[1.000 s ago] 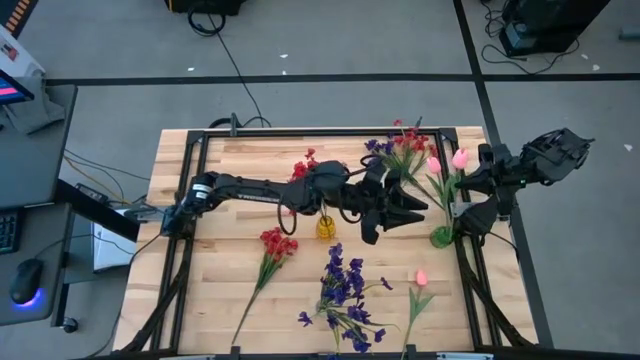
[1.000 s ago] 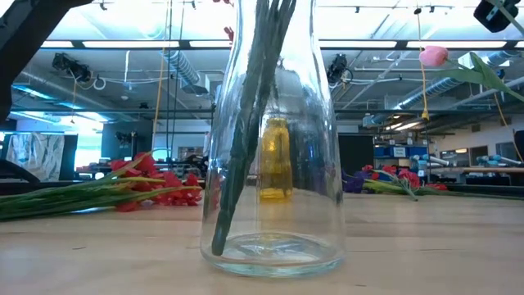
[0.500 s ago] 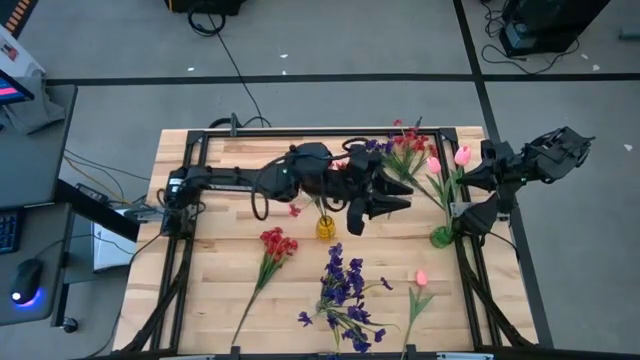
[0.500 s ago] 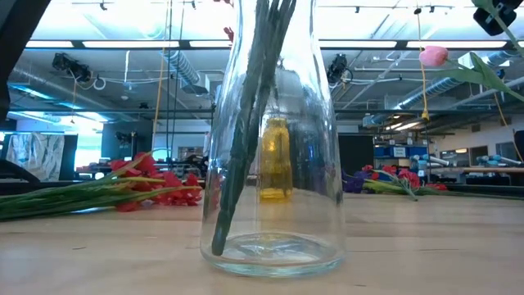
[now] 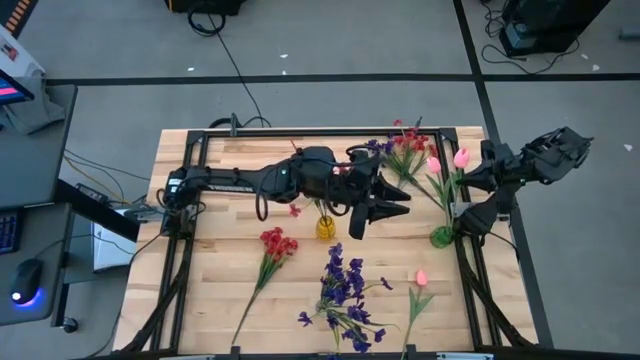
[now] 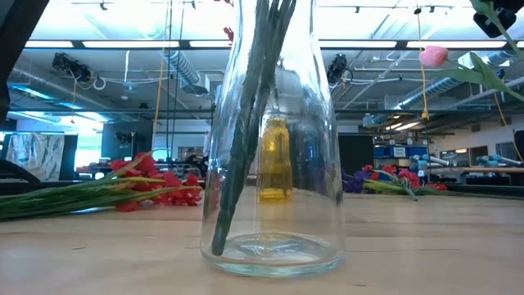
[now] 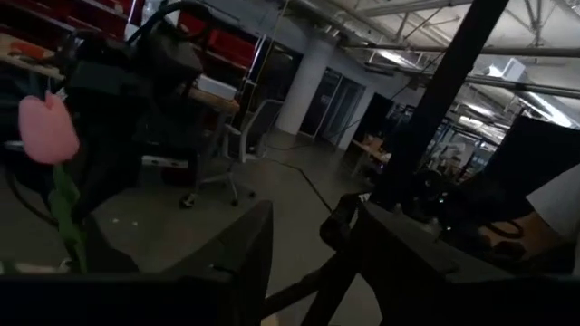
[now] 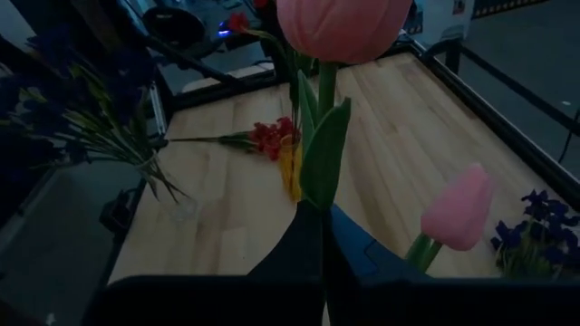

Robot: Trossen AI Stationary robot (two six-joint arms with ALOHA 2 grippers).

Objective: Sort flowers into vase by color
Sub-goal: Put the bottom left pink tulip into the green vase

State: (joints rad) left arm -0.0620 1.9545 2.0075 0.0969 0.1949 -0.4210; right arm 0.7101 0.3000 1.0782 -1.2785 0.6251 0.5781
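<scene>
High view: the left gripper (image 5: pixel 385 205) hangs mid-table with jaws parted and empty, now drawn back left from its earlier reach. The right gripper (image 5: pixel 470 178), at the right edge, is clamped on a pink tulip-like bud on a thin green stem (image 5: pixel 460 157) above the small green vase (image 5: pixel 441 236).

Low view: green stems stand in the clear glass vase (image 6: pixel 274 164), unchanged.

Right wrist view: the stem (image 8: pixel 323 136) rises between the closed fingers; light and bendy, it is best held low.

Left tool (image 5: pixel 392 203) half-open over mid-table, right tool (image 5: pixel 466 182) clamped shut
</scene>
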